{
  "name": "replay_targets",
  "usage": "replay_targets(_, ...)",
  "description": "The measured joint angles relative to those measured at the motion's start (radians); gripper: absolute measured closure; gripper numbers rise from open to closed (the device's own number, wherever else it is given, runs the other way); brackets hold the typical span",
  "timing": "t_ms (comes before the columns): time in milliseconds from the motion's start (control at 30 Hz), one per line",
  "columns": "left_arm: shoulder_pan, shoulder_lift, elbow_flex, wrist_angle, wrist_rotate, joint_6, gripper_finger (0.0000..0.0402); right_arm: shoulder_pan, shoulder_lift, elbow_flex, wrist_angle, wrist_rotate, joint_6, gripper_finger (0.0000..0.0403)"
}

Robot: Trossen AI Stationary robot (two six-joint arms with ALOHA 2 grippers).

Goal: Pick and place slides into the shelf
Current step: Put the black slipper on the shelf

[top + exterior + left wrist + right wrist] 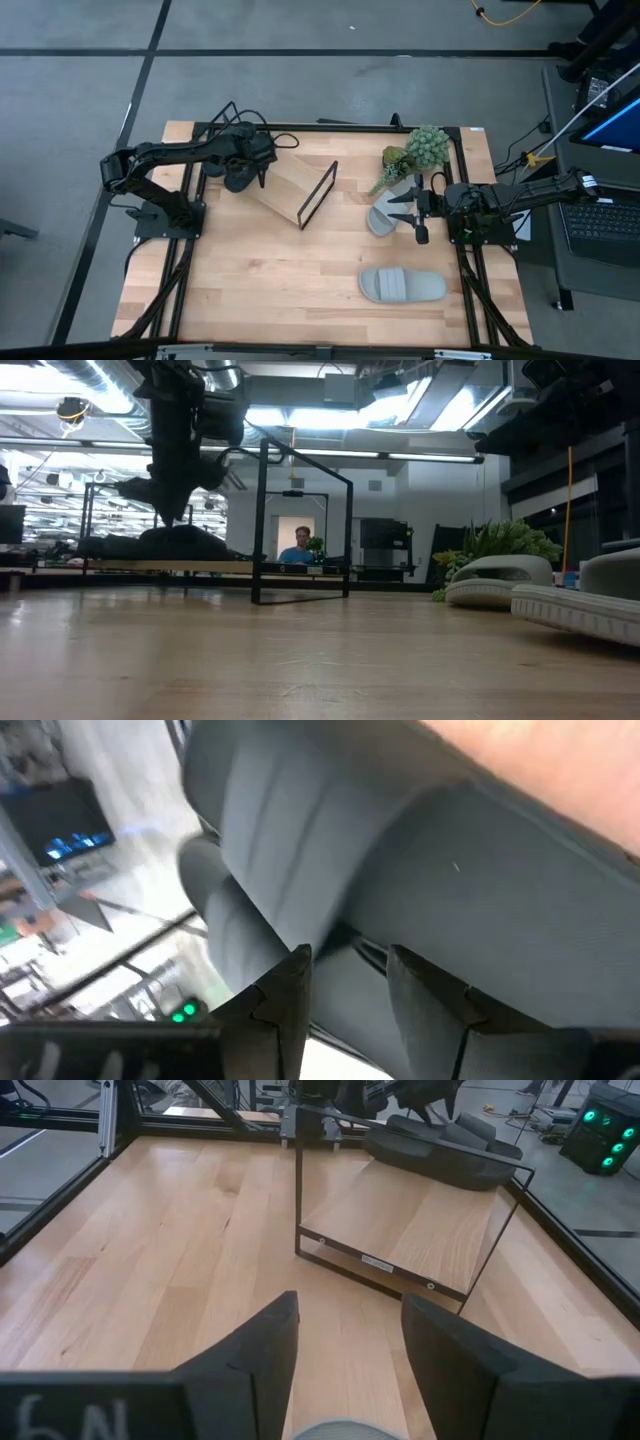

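Observation:
The shelf [290, 185] lies slantwise on the table's far left, a light plank [420, 1220] with black wire end loops [300, 525]. Black slides [440, 1150] rest sole-down on the plank's left end [180, 542]. My left gripper [348, 985] is open and hangs right above them [168, 515]. One grey slide [383, 217] lies on the table at the right, just under my open right gripper [345, 1340], and its edge [335, 1430] peeks out between the fingers. A second grey slide [402, 286] lies sole-down nearer the near edge. My left gripper points down at the black slides' dark upper surface [420, 890], with its fingers on either side of a dark gap [350, 945] there. I cannot tell whether the fingertips touch it.
A potted green plant [415, 150] stands at the far right, close behind the right gripper. A black frame rail [470, 290] runs round the table. Bare wood [280, 280] spreads across the middle and near left. A person [300, 545] sits in the room beyond.

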Motion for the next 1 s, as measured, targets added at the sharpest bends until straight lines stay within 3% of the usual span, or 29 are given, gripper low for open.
replay_targets(200, -0.009, 0.000, 0.000, -0.033, 0.010, -0.107, 0.0278, 0.000, 0.000, 0.000, 0.000, 0.000, 0.000, 0.0223)
replay_targets(533, -0.074, 0.000, 0.005, -0.036, 0.010, -0.137, 0.0278, 0.000, 0.000, 0.000, 0.000, 0.000, 0.000, 0.0223)
replay_targets(767, -0.116, -0.001, 0.109, -0.141, 0.010, -0.236, 0.0278, 0.000, 0.000, 0.000, 0.000, 0.000, 0.000, 0.0223)
replay_targets(1000, -0.137, -0.001, 0.146, -0.079, 0.116, -0.295, 0.0282, 0.000, 0.000, 0.000, -0.002, -0.001, 0.000, 0.0223)
